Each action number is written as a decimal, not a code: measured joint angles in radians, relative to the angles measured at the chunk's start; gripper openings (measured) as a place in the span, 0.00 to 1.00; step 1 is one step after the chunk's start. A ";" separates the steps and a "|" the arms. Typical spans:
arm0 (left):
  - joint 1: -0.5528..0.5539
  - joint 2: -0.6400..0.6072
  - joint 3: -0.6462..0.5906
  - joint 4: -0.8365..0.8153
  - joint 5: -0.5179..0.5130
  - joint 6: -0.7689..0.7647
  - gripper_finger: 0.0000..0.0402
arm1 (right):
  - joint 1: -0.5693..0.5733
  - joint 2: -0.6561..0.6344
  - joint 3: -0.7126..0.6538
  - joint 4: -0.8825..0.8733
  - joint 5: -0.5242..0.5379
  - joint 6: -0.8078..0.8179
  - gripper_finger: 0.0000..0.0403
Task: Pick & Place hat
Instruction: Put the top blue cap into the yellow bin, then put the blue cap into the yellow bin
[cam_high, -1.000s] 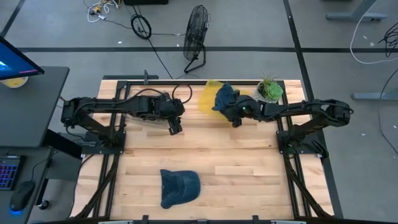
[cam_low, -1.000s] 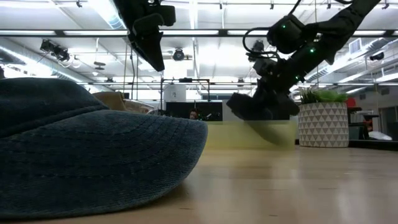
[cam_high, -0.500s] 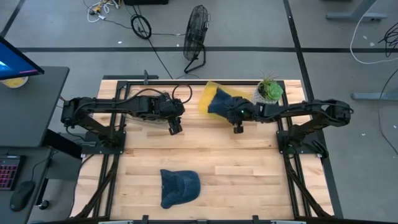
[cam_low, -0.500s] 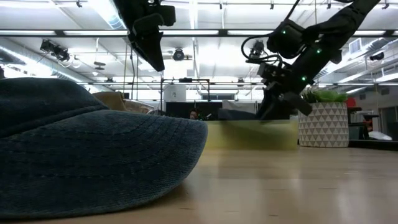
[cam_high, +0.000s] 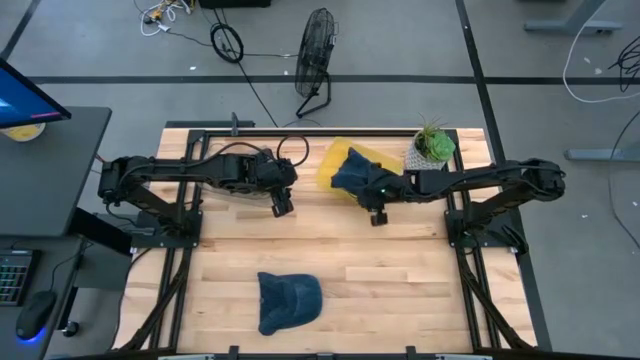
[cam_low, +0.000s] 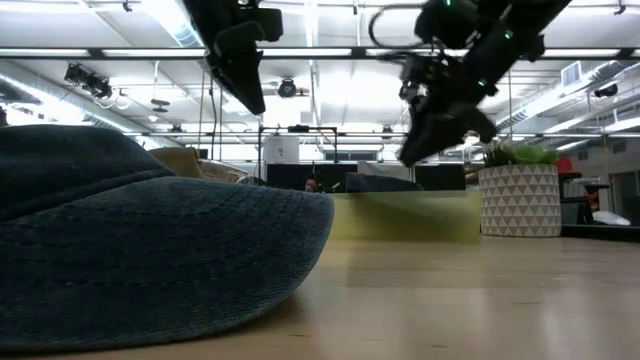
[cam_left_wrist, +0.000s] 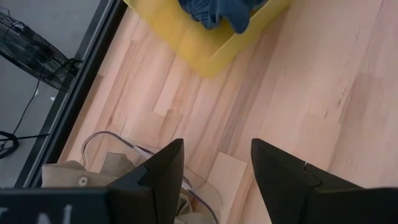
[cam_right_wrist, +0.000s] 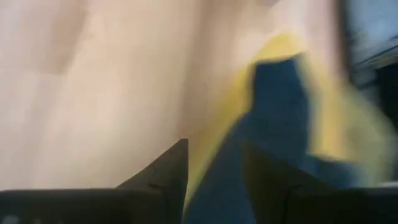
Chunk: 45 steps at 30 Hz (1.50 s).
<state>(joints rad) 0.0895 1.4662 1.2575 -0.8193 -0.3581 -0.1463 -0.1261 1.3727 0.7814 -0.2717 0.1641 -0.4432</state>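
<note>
No readable text, label, brand, number or sign anywhere in these views.

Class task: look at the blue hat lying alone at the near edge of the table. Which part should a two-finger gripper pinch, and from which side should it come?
Pinch the soft crown of the blue hat, coming straight down from above. It lies flat and domed on the table with open wood all around, so the fingers can probably gather a fold of cloth. The brim looks raised enough off the wood to get under.
</note>
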 joint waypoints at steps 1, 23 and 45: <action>0.000 0.000 0.000 0.004 0.000 0.000 0.48 | 0.006 0.000 0.009 0.025 0.043 -0.033 0.36; 0.000 0.000 0.000 0.050 0.000 0.000 0.48 | -0.169 0.196 0.008 0.224 0.014 0.031 0.02; -0.003 0.000 0.000 0.051 0.048 -0.004 0.48 | 0.110 0.129 0.235 0.076 -0.184 0.122 0.02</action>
<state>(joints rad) 0.0869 1.4662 1.2572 -0.7681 -0.3101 -0.1500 -0.0156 1.5017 1.0164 -0.1955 -0.0201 -0.3210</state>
